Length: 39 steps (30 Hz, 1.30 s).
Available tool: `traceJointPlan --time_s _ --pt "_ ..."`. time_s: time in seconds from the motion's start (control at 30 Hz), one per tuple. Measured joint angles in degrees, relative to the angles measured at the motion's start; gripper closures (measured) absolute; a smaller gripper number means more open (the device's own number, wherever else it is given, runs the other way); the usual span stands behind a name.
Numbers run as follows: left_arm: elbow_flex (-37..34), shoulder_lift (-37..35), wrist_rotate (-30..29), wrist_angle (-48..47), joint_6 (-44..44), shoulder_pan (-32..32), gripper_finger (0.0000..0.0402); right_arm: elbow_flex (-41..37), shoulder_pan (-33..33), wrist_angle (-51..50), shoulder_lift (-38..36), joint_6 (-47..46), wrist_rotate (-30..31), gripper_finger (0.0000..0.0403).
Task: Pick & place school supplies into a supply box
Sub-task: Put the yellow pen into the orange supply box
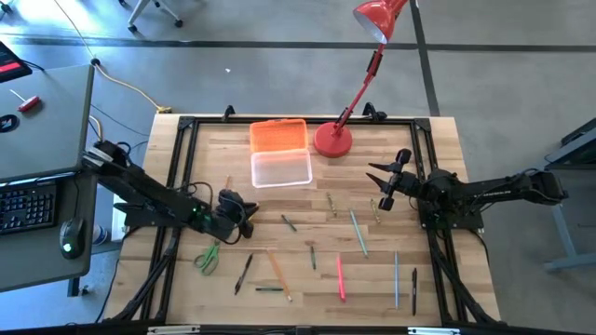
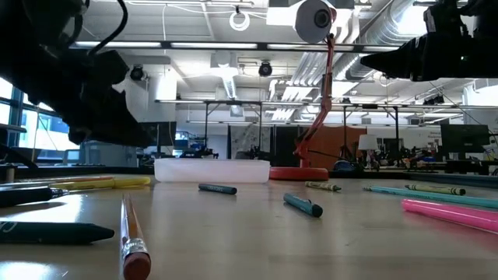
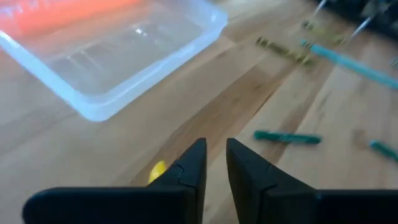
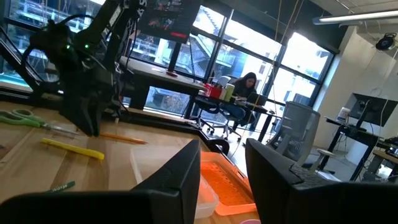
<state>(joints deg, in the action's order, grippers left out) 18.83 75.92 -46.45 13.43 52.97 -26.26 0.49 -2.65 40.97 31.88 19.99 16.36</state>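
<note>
The supply box lies open at the table's far middle, with its clear base (image 1: 281, 169) (image 3: 118, 56) nearer me and its orange lid (image 1: 277, 135) (image 4: 230, 180) flat behind it. Pens, pencils and markers lie scattered on the wood: a pink marker (image 1: 341, 277), a teal pen (image 1: 358, 233), a green marker (image 3: 287, 137) and green-handled scissors (image 1: 207, 258). My left gripper (image 1: 240, 212) (image 3: 216, 155) hangs just above the table near the box. Its fingers are a narrow gap apart and hold nothing. A yellow pen (image 3: 157, 169) (image 4: 71, 149) lies on the table beside them. My right gripper (image 1: 384, 189) (image 4: 224, 165) is open and held above the table's right half.
A red desk lamp stands with its round base (image 1: 332, 140) against the box's right side, its arm leaning up past the far edge. A black frame (image 1: 186, 126) rims the table. An orange pencil (image 4: 121, 138) lies by the yellow pen.
</note>
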Motion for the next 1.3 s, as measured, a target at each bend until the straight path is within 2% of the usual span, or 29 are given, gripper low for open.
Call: traceJointPlan --time_s 0.17,0.33,0.6,0.9,1.03,1.3 --pt "0.0 2.44 -3.16 0.1 0.47 0.0 0.0272 0.0 -0.01 0.0 0.0 -0.1 -0.05 0.0295" --pt "0.0 2.77 -3.39 0.04 3.16 0.0 0.0256 0.0 0.01 0.0 0.0 -1.59 -0.2 0.0295" --pt "0.0 3.01 -0.99 -2.96 4.05 0.0 0.0267 0.0 0.0 0.0 0.0 -1.57 -0.2 0.0295" --pt "0.01 9.69 -0.55 -2.75 8.72 0.0 0.029 0.0 -0.01 -0.29 0.0 -1.57 -0.2 0.0295" --pt "0.2 12.92 -1.96 -1.98 11.8 0.0 0.0289 0.0 0.0 -0.82 0.0 -1.55 -0.21 0.0295" --pt "0.28 17.74 -4.62 -0.82 11.98 -0.02 0.029 0.0 -0.01 -0.87 0.0 -1.55 -0.22 0.0295"
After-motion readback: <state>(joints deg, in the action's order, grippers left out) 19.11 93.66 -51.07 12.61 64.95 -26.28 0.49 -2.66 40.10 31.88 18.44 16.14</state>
